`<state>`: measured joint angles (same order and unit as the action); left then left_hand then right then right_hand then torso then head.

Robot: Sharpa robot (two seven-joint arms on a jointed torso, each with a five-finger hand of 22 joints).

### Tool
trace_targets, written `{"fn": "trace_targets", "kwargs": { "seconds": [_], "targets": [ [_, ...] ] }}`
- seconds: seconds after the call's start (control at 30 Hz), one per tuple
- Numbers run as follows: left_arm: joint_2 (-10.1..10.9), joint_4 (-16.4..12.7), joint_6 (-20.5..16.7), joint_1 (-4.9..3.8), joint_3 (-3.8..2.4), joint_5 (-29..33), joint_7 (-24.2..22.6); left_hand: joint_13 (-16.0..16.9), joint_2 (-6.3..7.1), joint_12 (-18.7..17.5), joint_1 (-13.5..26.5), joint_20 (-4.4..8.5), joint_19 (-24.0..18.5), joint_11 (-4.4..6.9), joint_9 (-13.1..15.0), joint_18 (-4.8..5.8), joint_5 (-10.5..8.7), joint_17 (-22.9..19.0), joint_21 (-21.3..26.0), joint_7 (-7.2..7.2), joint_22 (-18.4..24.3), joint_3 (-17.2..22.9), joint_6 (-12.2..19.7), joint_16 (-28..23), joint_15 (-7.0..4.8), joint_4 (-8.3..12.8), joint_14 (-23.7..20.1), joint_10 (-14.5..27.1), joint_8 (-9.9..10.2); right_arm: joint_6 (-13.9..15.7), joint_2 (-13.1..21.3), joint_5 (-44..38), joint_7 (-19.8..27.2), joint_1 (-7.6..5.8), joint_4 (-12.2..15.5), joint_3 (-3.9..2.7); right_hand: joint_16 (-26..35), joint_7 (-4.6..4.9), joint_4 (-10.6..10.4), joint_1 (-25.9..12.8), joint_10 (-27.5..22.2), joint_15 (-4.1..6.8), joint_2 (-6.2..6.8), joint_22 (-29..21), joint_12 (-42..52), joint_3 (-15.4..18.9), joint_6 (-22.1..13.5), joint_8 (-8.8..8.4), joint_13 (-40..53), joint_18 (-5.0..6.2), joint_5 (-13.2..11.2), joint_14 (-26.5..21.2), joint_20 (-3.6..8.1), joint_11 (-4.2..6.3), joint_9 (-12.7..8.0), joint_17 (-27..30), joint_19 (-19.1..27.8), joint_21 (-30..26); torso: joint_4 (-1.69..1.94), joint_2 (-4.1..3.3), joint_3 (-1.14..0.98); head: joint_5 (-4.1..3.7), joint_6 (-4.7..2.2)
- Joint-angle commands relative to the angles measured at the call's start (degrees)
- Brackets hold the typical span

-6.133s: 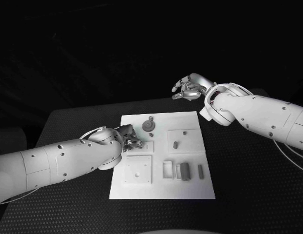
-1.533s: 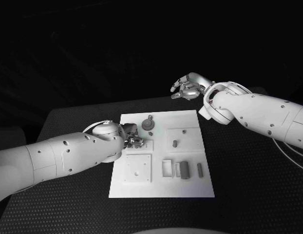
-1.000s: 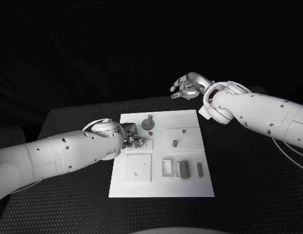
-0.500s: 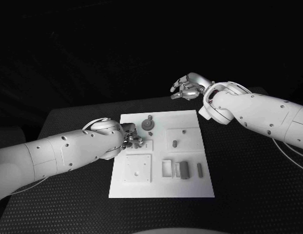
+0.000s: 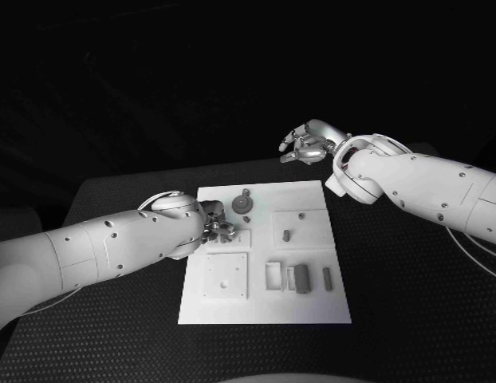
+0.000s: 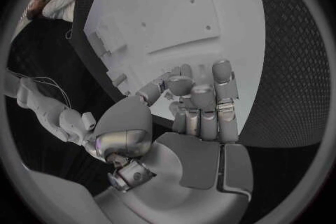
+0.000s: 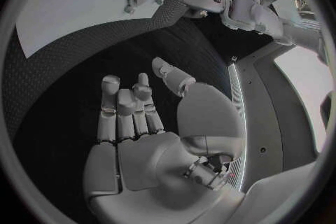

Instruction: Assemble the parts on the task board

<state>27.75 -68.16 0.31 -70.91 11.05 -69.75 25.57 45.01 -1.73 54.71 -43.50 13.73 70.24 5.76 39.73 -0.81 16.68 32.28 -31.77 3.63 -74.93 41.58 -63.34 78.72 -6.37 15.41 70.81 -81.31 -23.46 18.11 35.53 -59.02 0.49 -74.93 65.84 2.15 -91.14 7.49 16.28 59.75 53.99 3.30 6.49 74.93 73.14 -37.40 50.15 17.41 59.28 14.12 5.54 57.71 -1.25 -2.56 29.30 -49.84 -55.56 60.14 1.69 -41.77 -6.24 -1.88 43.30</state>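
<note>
Our left hand (image 5: pixel 216 227) works at the task board's (image 5: pixel 317 311) left edge, fingers curled; whether they pinch a part we cannot tell. We should lower it squarely and slowly. Our right hand (image 5: pixel 307 144) hangs empty, fingers loosely spread, beyond the board's far right corner.

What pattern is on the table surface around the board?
A fine black diamond-mesh texture covers the table beside the task board, clearest in the left wrist view.

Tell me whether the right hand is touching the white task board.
Apart. In the head view the silver right hand hangs beyond the far edge of the white task board, with dark background between them.
</note>
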Motion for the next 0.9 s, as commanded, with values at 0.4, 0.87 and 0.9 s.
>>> {"fn": "trace_targets", "kwargs": {
  "seconds": [0.4,0.87,0.9],
  "targets": [
    [-0.9,1.1,2.9,0.1,0.37,-2.8,2.7,-1.0,-1.02,0.6,-0.3,0.54,0.5,1.27,-0.2,-0.19,1.34,-1.4,0.6,-4.31,-1.0,2.3,-6.2,0.5,-2.41,1.0,-3.3,1.2,-0.1,-0.8,0.2,0.0,0.2,0.02,0.1,-0.03,-0.1,1.24,0.1,0.1,-0.4,0.16,-0.55,0.5,0.3,0.2,0.8,-0.4,-0.1,0.88,-0.1,-0.1,-0.37,0.1,0.1,0.1,-0.2,-0.3,0.02,0.02,0.01,0.13,-0.02],
    [-1.0,1.0,2.1,0.11,0.41,-1.2,2.4,-1.9,-1.71,0.9,4.7,0.42,0.6,1.31,-0.6,-0.44,0.09,-2.7,1.5,-4.39,-0.9,-3.8,-6.2,0.9,-2.35,-0.9,-3.5,1.5,-0.1,-0.9,0.0,0.0,0.2,0.02,0.0,-0.03,-0.1,1.24,0.1,0.1,-0.4,0.16,-0.53,0.5,0.3,0.2,0.8,-0.4,-0.1,0.88,-0.1,-0.1,-0.38,0.1,0.1,0.1,-0.2,-0.3,0.0,-0.01,-0.01,0.18,0.02],
    [-1.0,1.0,2.0,0.11,0.41,-1.1,2.4,-2.0,-1.43,1.0,5.1,0.43,0.6,1.34,-0.6,-0.46,-1.01,-2.8,1.6,-4.39,-0.9,-3.8,-6.2,0.9,-2.38,-1.1,-3.5,1.5,-0.1,-0.9,0.0,0.0,0.2,0.02,0.0,-0.03,-0.1,1.24,0.0,0.1,-0.4,0.16,-0.53,0.5,0.3,0.2,0.8,-0.4,-0.1,0.88,-0.1,-0.1,-0.38,0.1,0.1,0.1,-0.2,-0.3,0.0,-0.01,-0.01,0.18,0.02]
  ]
}}
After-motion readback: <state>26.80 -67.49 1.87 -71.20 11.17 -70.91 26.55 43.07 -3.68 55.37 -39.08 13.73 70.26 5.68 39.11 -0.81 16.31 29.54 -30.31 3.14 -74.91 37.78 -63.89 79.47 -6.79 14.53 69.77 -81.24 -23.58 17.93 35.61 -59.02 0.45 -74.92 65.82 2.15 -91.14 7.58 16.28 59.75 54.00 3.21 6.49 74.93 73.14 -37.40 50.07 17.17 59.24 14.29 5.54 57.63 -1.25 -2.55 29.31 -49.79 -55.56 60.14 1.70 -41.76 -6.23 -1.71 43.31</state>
